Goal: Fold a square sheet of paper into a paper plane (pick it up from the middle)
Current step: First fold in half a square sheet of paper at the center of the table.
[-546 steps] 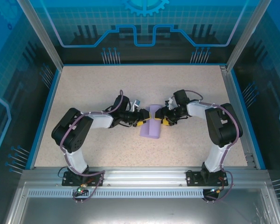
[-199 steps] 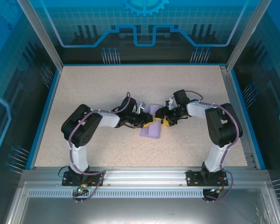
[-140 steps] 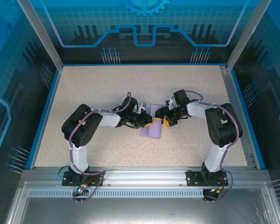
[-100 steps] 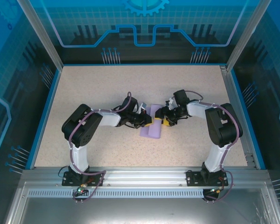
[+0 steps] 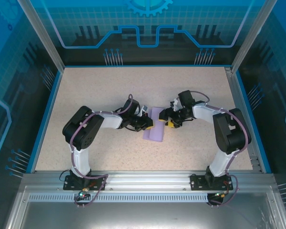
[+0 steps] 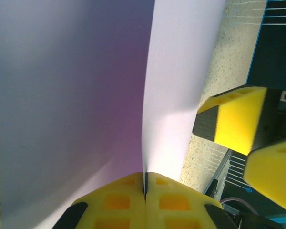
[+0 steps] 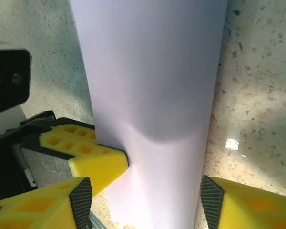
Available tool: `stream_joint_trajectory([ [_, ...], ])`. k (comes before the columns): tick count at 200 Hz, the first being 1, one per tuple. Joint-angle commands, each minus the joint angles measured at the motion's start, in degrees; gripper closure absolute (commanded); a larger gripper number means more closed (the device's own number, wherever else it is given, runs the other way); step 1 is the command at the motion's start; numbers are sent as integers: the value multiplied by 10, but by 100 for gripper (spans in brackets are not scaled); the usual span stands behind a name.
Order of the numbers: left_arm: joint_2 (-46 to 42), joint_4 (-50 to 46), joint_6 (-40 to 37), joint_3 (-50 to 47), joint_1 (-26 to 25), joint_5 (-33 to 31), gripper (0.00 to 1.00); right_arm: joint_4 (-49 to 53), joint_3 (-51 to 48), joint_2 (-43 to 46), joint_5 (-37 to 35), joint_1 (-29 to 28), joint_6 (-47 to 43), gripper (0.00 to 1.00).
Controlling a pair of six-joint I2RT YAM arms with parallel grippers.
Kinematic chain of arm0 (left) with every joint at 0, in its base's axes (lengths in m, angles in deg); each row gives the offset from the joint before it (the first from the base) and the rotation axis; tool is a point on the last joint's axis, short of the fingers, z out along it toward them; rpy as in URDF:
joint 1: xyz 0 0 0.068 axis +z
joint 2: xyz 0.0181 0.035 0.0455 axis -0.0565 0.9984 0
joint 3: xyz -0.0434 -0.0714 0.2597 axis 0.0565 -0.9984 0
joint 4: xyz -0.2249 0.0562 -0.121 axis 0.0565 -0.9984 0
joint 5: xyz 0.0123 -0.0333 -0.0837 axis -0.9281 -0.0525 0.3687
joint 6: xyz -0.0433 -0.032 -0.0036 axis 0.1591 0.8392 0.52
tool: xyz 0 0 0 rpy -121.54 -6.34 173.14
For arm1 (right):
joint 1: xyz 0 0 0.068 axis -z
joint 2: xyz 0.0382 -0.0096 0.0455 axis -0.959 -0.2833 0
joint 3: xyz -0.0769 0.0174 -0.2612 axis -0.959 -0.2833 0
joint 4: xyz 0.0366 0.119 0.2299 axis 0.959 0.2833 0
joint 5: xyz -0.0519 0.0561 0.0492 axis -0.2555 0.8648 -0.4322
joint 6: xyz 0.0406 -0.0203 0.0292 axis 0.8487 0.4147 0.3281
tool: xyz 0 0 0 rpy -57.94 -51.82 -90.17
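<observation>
Your left hand (image 6: 145, 185) pinches the sheet of paper (image 7: 152, 71) at one edge; your right hand (image 7: 143, 202) straddles it, open. Tug unevenly and it may skew or tear.

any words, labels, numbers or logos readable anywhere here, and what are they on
No readable text anywhere.
sheet of paper: plain, unmarked.
left claw and right claw: bare yellow, no lettering.
back panel: a gear symbol and circuit-style lines, no words.
</observation>
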State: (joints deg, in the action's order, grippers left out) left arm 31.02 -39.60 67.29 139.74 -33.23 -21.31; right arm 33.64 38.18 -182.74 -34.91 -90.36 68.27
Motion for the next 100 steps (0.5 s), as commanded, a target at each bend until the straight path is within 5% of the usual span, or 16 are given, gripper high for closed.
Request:
stream_joint_trajectory([
  [1,-14,-19,-19,5,6,-5,100,23,-2,10,-19,3,-10,42],
  [100,-24,-128,-89,38,39,7,100,40,20,-23,-61,-34,-13,46],
])
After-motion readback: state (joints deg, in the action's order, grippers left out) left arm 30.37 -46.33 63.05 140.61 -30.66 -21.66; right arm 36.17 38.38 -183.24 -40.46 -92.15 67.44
